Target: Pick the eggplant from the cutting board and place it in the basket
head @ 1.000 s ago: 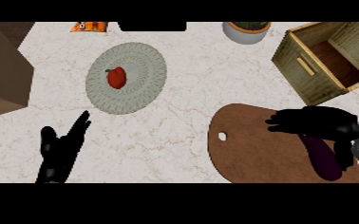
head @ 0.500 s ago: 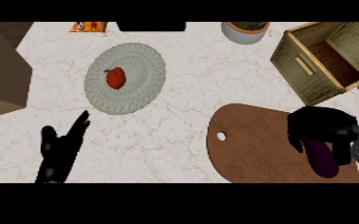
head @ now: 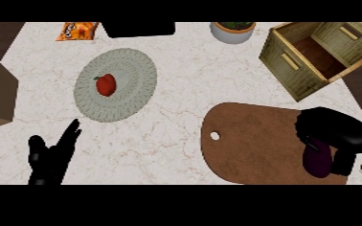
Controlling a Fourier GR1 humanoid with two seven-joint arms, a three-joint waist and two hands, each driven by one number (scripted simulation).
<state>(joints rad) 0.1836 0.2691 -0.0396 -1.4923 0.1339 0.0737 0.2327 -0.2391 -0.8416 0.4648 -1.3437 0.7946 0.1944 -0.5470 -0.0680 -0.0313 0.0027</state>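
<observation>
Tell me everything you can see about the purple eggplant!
The dark purple eggplant looks smooth and glossy. It lies on the brown wooden cutting board, near the board's right end. Only its lower, rounded part shows, because the robot's black right hand is curled over its top and covers the rest. No stem is visible. It is not yet in the wooden basket.

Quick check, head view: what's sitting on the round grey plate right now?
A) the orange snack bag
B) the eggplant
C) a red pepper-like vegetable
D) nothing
C: a small red vegetable lies near the middle of the plate, while the purple eggplant is over on the cutting board under the right hand, and the orange bag lies on the counter beyond the plate.
</observation>
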